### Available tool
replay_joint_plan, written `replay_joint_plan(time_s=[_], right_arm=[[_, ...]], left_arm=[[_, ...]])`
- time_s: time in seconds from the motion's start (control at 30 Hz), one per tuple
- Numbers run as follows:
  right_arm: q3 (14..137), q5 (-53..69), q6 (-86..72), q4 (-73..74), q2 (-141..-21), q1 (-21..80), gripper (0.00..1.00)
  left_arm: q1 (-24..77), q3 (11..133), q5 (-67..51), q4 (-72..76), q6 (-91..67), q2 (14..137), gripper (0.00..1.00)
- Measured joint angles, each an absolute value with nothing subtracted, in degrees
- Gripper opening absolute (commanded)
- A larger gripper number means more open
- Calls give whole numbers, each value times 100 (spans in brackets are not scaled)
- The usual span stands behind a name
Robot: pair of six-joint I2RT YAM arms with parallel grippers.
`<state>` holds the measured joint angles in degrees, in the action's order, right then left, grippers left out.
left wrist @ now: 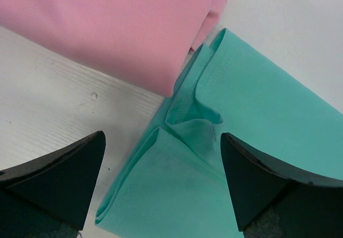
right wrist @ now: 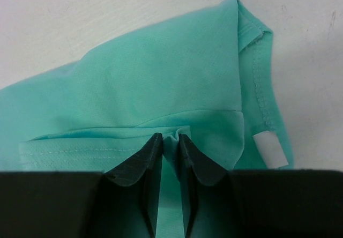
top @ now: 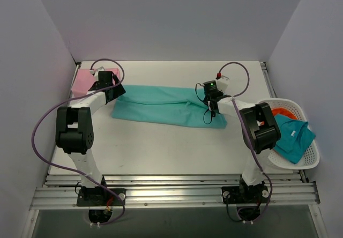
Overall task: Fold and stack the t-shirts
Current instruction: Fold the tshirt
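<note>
Currently the turquoise t-shirt (top: 161, 105) lies mid-table as a long folded strip, with the pink t-shirt (top: 83, 81) far left. Right gripper (right wrist: 170, 141) is pinched tight on the collar-end fold by the neck label (right wrist: 269, 149). Left gripper (left wrist: 162, 141) is wide open and empty, straddling the left end, probably lining up to grab it for the next fold.

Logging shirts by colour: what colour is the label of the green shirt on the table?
White. The label on the turquoise-green t-shirt shows best in the right wrist view.

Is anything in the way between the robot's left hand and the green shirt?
No, nothing visible. The open left hand sits right over the green shirt at its corner. The pink shirt lies beside that corner, not in between.
</note>
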<state>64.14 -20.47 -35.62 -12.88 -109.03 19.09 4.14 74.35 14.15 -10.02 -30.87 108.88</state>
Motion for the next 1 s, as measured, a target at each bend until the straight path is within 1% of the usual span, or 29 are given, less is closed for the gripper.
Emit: replay_joint_plan(time_s=[0.07, 0.2, 0.4, 0.53, 0.63, 0.67, 0.7, 0.73, 0.77, 0.8, 1.0], right_arm=[[6414, -2025, -3540, -1288, -10903, 1909, 8], [6414, -2008, -3454, -1288, -10901, 1909, 1], [6123, -2003, -3415, -1223, -10523, 1933, 0], [5804, -2080, -3409, -1074, -9732, 2064, 0], [5586, -2283, -3437, -978, -9052, 2383, 0], [5516, -2375, -3448, -939, -8849, 2541, 2], [5433, -2482, -3485, -904, -8667, 2722, 7], [5317, -2609, -3553, -873, -8501, 2917, 33], [5164, -2759, -3680, -781, -8329, 3144, 54], [5046, -2873, -3815, -668, -8230, 3332, 99], [4609, -3710, -4711, 572, -8235, 4237, 100]], left_arm=[[414, 7435, 1413, -1002, -3089, 10890, 98], [414, 7435, 1415, -1002, -3087, 10899, 98], [414, 7435, 1417, -1002, -3092, 10921, 98], [414, 7435, 1428, -1002, -3100, 10936, 98], [414, 7435, 1437, -1002, -3107, 10938, 98], [414, 7435, 1437, -1004, -3107, 10940, 98], [414, 7435, 1437, -1007, -3107, 10943, 98], [414, 7435, 1437, -1007, -3107, 10943, 98], [414, 7435, 1437, -1007, -3109, 10943, 98], [414, 7435, 1437, -1004, -3109, 10943, 98], [414, 7435, 1441, -1009, -3109, 10943, 98]])
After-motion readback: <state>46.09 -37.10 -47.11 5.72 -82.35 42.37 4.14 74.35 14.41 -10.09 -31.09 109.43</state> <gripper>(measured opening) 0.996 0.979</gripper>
